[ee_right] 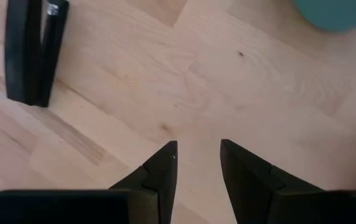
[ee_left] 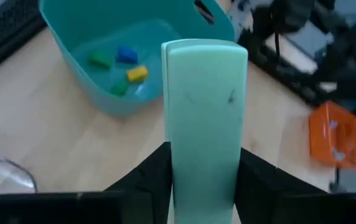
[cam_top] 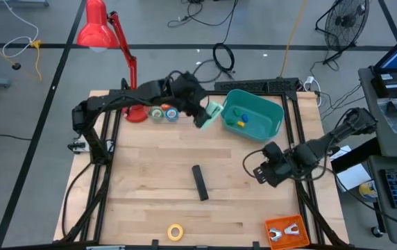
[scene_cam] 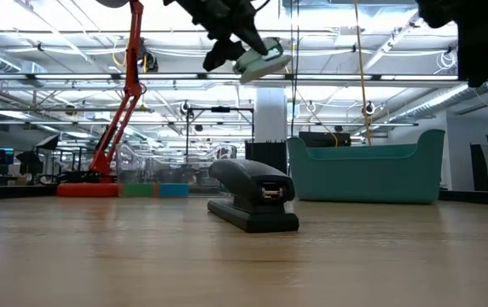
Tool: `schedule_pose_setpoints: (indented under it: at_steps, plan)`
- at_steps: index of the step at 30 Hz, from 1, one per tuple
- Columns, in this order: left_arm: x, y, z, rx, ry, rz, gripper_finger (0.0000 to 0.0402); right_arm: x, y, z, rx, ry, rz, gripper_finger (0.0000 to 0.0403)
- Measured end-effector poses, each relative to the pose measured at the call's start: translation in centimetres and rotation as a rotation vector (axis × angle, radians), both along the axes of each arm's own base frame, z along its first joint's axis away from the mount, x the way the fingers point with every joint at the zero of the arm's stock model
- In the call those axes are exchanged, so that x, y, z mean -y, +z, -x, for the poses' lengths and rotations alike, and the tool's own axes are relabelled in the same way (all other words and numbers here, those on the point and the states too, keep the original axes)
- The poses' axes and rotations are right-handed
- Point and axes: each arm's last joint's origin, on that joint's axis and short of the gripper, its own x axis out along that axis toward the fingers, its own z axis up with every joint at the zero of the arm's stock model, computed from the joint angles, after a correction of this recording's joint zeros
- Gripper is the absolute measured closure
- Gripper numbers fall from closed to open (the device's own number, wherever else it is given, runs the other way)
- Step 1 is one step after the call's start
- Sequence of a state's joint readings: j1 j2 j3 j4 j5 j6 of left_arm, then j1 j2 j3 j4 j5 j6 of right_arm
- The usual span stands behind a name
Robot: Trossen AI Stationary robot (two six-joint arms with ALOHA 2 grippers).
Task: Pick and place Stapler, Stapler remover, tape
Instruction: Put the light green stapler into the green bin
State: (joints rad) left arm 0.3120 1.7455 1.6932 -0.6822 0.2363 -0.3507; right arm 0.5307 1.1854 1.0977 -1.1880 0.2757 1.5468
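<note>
Carrying a pale green object, the left gripper is hovering in the high view just off the teal bin at the bin's 9 o'clock. The object is probably the staple remover, though its shape is not settling that. The stapler is lying at table centre, and one yellow tape roll at the table's 6 o'clock edge. More rolls are sitting by the red lamp base at 11 o'clock. The right gripper is waiting at the stapler's 3 o'clock.

In the low view, the object is hanging high above the stapler, just left of the bin.

In the left wrist view, the fingers are clamping both sides of the object. The bin is holding small coloured blocks.

In the right wrist view, the fingers are standing slightly apart, holding nothing, over bare wood near the stapler.

Procedure: keep the clamp firm, travel toward 3 o'clock until the object is fully over the bin rim, lower, then release. Releasing early is likely to drop it on the rim or table.
</note>
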Motion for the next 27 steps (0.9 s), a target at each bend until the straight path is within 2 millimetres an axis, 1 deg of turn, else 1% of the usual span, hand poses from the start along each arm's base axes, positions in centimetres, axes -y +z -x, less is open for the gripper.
schedule_pose_setpoints:
  at_steps: [3, 6, 9, 12, 15, 17, 20, 23, 25, 27]
  plan:
    - [-1.0, 0.3, -1.3, 0.024, 0.017, 0.014, 0.0258, -0.8, 0.0, 0.6, 0.007, -0.035, -0.013, 0.0289]
    - [-1.4, -0.1, -3.4, 0.030, -0.001, 0.030, 0.0268, -1.7, -0.4, 1.6, -0.015, -0.074, -0.021, 0.0289]
    - [-1.3, -0.3, -5.9, 0.049, -0.012, 0.054, 0.0277, -2.7, -1.5, 2.8, -0.055, -0.074, -0.043, 0.0289]
    - [-1.2, -0.3, -8.2, 0.085, -0.010, 0.075, 0.0277, -4.1, -3.0, 4.2, -0.107, -0.012, -0.085, 0.0289]
    - [-1.4, -0.2, -10.2, 0.127, 0.006, 0.093, 0.0266, -5.5, -4.4, 5.7, -0.143, 0.015, -0.146, 0.0289]
    - [-1.7, -0.5, -11.3, 0.143, 0.025, 0.113, 0.0264, -6.4, -5.1, 6.7, -0.139, 0.029, -0.177, 0.0289]
    - [-2.2, -1.7, -12.8, 0.167, 0.058, 0.133, 0.0269, -7.1, -5.8, 7.8, -0.135, 0.053, -0.195, 0.0289]
    - [-2.7, -2.8, -13.6, 0.196, 0.113, 0.164, 0.0275, -7.3, -6.0, 8.5, -0.139, 0.085, -0.179, 0.0289]
    - [-2.9, -2.7, -14.1, 0.250, 0.127, 0.170, 0.0275, -7.2, -6.0, 8.6, -0.115, 0.093, -0.146, 0.0289]
    - [-3.1, -2.7, -14.1, 0.254, 0.132, 0.177, 0.0273, -6.8, -5.9, 8.5, -0.044, 0.089, -0.086, 0.0289]
